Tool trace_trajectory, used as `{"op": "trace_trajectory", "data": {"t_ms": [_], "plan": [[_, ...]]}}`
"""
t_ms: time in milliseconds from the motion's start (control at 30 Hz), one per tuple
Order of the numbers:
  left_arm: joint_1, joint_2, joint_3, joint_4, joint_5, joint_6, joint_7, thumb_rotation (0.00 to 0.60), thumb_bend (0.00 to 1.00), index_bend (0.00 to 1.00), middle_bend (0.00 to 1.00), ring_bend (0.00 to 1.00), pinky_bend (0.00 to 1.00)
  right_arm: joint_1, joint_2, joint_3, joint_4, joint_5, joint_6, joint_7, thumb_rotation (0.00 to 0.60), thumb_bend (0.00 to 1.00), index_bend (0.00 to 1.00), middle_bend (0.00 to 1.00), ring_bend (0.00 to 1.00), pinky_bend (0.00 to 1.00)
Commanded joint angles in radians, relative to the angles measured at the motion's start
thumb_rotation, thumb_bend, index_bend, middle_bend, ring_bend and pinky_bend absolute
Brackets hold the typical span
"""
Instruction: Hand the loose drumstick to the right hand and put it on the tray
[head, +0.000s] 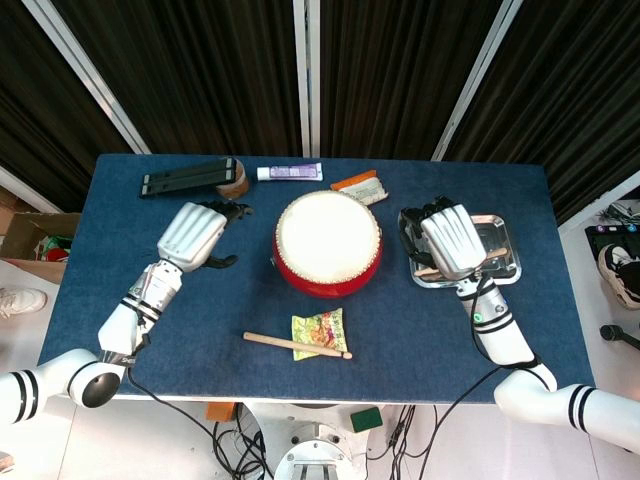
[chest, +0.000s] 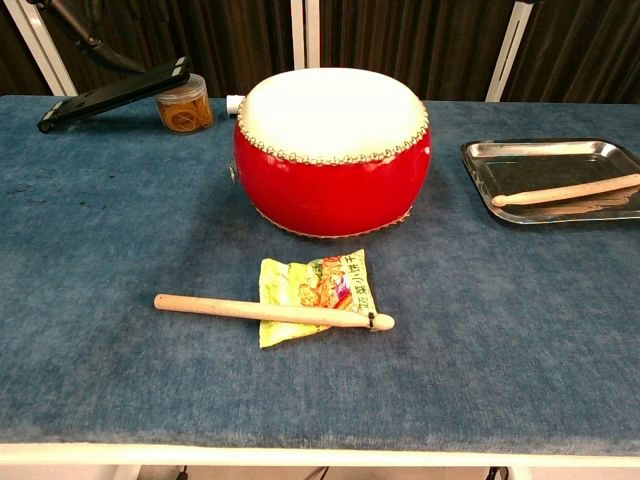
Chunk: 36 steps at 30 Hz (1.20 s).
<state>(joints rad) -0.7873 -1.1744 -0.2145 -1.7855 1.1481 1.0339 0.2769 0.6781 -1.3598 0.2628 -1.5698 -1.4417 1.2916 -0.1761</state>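
Head view: the loose drumstick (head: 297, 345) lies on the blue table (head: 150, 250) in front of the red drum (head: 328, 243), its tip end resting across a yellow snack packet (head: 320, 332). The left hand (head: 195, 236) hovers well apart from it, near the table's far left, holding nothing; its fingers point right, toward the drum, and their spread cannot be told. The right hand (head: 455, 240) hangs over the metal tray (head: 507, 243), palm down, fingers curled downward, with no object visibly held. Chest view: a second drumstick (chest: 566, 191) already lies in the tray (chest: 490, 150); the left hand's dark fingers appear at the top left. Likely hazards: the round stick may roll on the cloth when touched; the slippery packet (chest: 315, 295) under its tip may be pinched or dragged along with it; the drum stands between the two hands, so a low transfer could strike it; a careless release could knock the stick already on the tray.
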Motion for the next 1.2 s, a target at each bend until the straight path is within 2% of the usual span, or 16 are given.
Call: {"op": "trace_trajectory", "data": {"t_ms": [33, 333, 600, 733, 833, 1000, 1200], "plan": [[0.002, 0.002, 0.002, -0.003, 0.005, 0.003, 0.003, 0.6, 0.15, 0.28, 0.35, 0.37, 0.52, -0.001, 0.003, 0.001, 0.002, -0.001, -0.002, 0.006, 0.6, 0.6, 0.95, 0.72, 0.67, 0.56], [0.034, 0.013, 0.055, -0.027, 0.074, 0.023, 0.034, 0.6, 0.2, 0.32, 0.36, 0.37, 0.51, -0.017, 0.026, -0.006, 0.005, 0.003, -0.008, 0.02, 0.6, 0.6, 0.93, 0.71, 0.66, 0.56], [0.11, -0.011, 0.177, -0.05, 0.242, 0.075, 0.063, 0.6, 0.21, 0.35, 0.37, 0.37, 0.51, -0.044, 0.064, -0.009, -0.003, 0.006, 0.002, 0.055, 0.6, 0.58, 0.85, 0.68, 0.65, 0.54], [0.146, -0.063, 0.247, -0.03, 0.309, 0.073, 0.08, 0.6, 0.21, 0.37, 0.37, 0.37, 0.51, -0.057, 0.087, -0.022, -0.012, 0.019, -0.02, 0.065, 0.6, 0.46, 0.72, 0.62, 0.6, 0.51], [0.162, -0.12, 0.278, 0.002, 0.338, 0.064, 0.092, 0.6, 0.22, 0.38, 0.37, 0.37, 0.51, -0.065, 0.096, -0.028, -0.015, 0.026, -0.027, 0.071, 0.6, 0.36, 0.63, 0.6, 0.59, 0.5], [0.18, -0.226, 0.3, 0.074, 0.336, 0.034, 0.13, 0.6, 0.25, 0.41, 0.38, 0.37, 0.51, -0.081, 0.094, -0.036, -0.002, 0.029, -0.024, 0.095, 0.6, 0.34, 0.61, 0.59, 0.59, 0.5], [0.204, -0.33, 0.301, 0.14, 0.331, 0.04, 0.185, 0.6, 0.25, 0.43, 0.4, 0.37, 0.52, -0.091, 0.093, -0.038, 0.013, 0.03, -0.022, 0.112, 0.6, 0.33, 0.61, 0.59, 0.59, 0.49]]}}
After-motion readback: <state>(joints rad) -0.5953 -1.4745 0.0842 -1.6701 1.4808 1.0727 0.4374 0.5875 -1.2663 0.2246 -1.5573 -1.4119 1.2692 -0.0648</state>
